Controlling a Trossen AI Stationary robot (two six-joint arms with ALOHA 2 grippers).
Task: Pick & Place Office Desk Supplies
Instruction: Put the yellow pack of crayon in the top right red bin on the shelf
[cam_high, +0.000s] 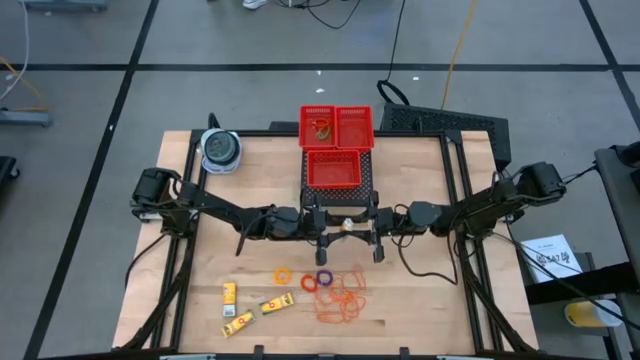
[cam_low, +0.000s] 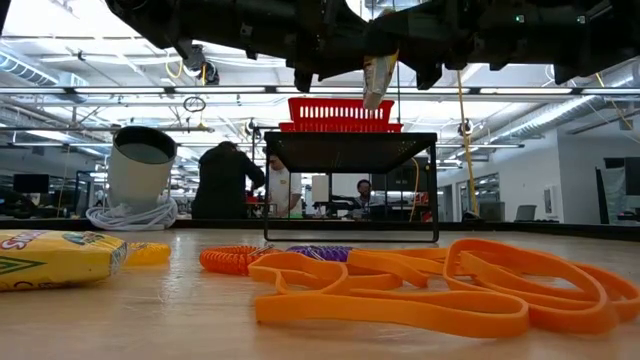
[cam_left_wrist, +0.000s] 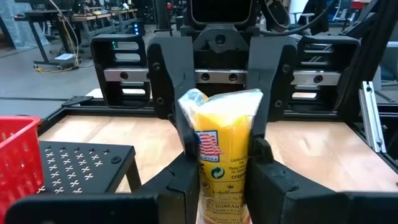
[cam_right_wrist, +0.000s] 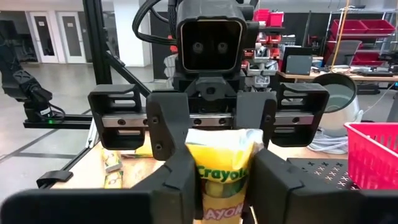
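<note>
Above the middle of the table my left gripper (cam_high: 322, 222) and my right gripper (cam_high: 374, 222) face each other, both shut on one yellow crayon packet (cam_high: 345, 224). In the low view the packet (cam_low: 377, 80) shows under the dark arms, high above the table. On the near part of the table lie an orange ring (cam_high: 283, 274), a purple ring (cam_high: 324, 278), a red ring (cam_high: 308, 285), a heap of orange rubber bands (cam_high: 340, 298) and yellow packets (cam_high: 229, 293) (cam_high: 276, 303) (cam_high: 237, 323). My left gripper pinches the packet's two broad faces (cam_left_wrist: 227, 177) between its two fingers, coming level from the table's left. The packet is lifted clear of the table. Its other end (cam_left_wrist: 217, 106) stands between the right gripper's fingers. My right gripper pinches the same packet by its broad faces (cam_right_wrist: 221, 180) between its two fingers (cam_right_wrist: 180, 180), coming level from the table's right. The packet's far end (cam_right_wrist: 217, 140) reaches between the left gripper's fingers. Nothing of the packet rests on the table.
Red mesh baskets (cam_high: 336, 127) (cam_high: 333, 168) sit on a black stand (cam_high: 368, 182) just beyond the grippers. A round blue-grey container (cam_high: 220, 150) stands at the far left. People show in the room beyond the table's far edge.
</note>
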